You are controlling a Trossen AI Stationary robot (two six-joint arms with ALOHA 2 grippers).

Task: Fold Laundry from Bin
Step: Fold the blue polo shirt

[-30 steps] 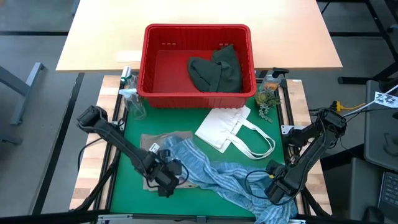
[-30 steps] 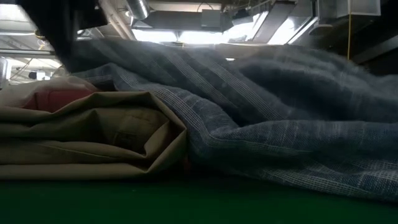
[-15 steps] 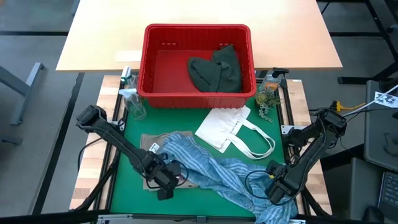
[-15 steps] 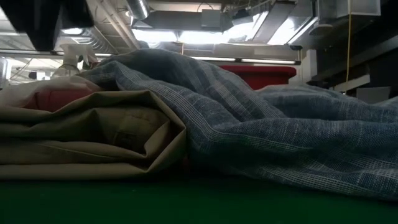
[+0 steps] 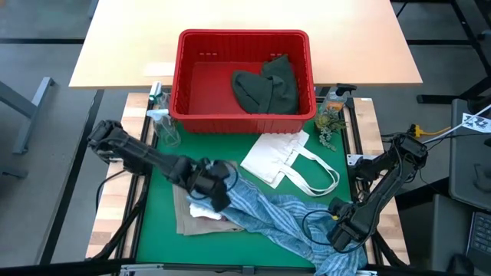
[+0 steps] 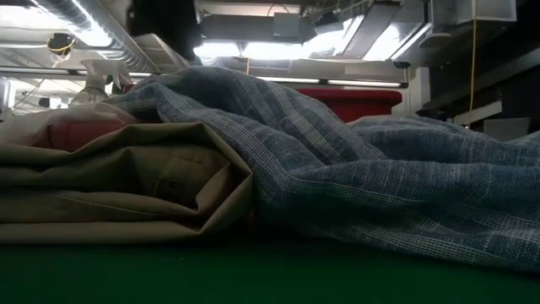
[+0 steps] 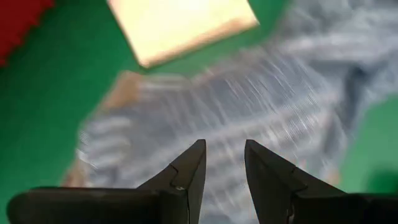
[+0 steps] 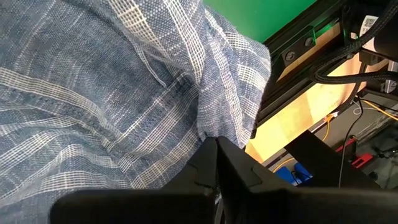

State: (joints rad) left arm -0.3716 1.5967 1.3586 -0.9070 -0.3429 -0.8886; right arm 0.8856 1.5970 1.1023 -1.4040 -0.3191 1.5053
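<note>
The blue-white striped shirt (image 5: 268, 211) lies crumpled across the near part of the green mat. Its left part rests on the tan garment (image 5: 186, 222), which also shows in the low view (image 6: 126, 186). A small white cloth (image 5: 203, 211) lies on the tan garment. My left gripper (image 5: 219, 184) is open and empty above the shirt's left part (image 7: 222, 146). My right gripper (image 5: 341, 234) is shut on the shirt's near right end (image 8: 217, 142). The dark green garment (image 5: 265, 88) lies in the red bin (image 5: 178, 77). The maroon cloth shows in part in the low view. My right gripper pinches the striped shirt between its two shut fingers at a bunched fold (image 8: 208, 121) near the shirt's near right end. The fingers hide the exact place of contact. The shirt lies slack on the mat around the fingers.
A flat white tote bag (image 5: 280, 157) with loop handles lies between the bin and the shirt. A spray bottle (image 5: 163, 123) stands at the bin's left corner and a small plant (image 5: 330, 119) at its right. Bare green mat (image 5: 161, 165) shows at the left.
My left gripper has risen and gone from the tan garment's near edge toward the far edge and right, and now stands over the shirt. The shirt's raised left part has sunk down onto the tan garment. The white cloth now shows uncovered.
</note>
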